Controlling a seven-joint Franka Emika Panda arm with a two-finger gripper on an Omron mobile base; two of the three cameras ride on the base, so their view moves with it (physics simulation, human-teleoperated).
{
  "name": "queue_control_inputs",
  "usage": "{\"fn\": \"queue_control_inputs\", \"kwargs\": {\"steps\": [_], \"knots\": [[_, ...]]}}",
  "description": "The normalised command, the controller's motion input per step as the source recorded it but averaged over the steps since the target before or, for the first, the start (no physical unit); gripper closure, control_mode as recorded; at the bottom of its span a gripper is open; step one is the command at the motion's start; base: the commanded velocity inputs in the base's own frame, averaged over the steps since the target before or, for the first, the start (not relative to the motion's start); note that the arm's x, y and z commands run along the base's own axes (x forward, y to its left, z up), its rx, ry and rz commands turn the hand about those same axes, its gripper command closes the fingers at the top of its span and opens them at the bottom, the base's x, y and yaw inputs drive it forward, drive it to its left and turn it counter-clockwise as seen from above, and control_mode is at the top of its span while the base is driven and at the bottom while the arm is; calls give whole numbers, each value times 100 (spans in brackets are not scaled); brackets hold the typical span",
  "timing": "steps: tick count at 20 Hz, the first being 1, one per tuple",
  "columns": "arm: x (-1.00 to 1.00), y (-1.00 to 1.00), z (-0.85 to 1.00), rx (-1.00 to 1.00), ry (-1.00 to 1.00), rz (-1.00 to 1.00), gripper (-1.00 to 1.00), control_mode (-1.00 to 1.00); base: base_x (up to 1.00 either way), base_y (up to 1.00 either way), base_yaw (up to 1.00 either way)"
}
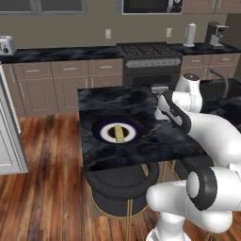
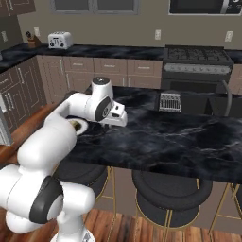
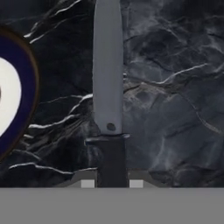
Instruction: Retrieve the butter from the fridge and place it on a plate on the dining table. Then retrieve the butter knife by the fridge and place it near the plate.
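Note:
The butter knife [image 3: 107, 65], a grey blade on a black handle, points away from the hand just above the dining table [image 3: 175, 87]. My gripper [image 3: 112, 183] is shut on its handle. Beside the blade lies the navy-rimmed plate [image 3: 24, 96]. In the left base view the plate [image 1: 101, 133] carries the yellow butter [image 1: 119, 133] on its dark centre, and the hand [image 1: 165, 109] hovers to its right over the black marble table [image 1: 108, 101]. From the right base view the hand [image 2: 115, 115] hangs low over the table beside the partly hidden plate [image 2: 81, 126].
Round dark stools [image 1: 120, 181] stand under the table's near edge. A pale fridge panel [image 1: 8, 136] rises at the far left. A metal rack [image 2: 170, 101] sits on the table. Counters with a stove [image 1: 150, 61] and toaster [image 2: 60, 40] line the back wall.

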Motion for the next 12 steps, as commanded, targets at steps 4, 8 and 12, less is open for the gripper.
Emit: {"fn": "queue_control_inputs", "kwargs": {"steps": [4, 8, 12], "knots": [[53, -5, -49, 0, 0, -2, 100, -100, 0, 0, 0], [26, 0, -50, 0, 0, -2, 100, -100, 0, 0, 0], [1, 0, -39, 0, 0, 0, 100, -100, 0, 0, 0]]}}
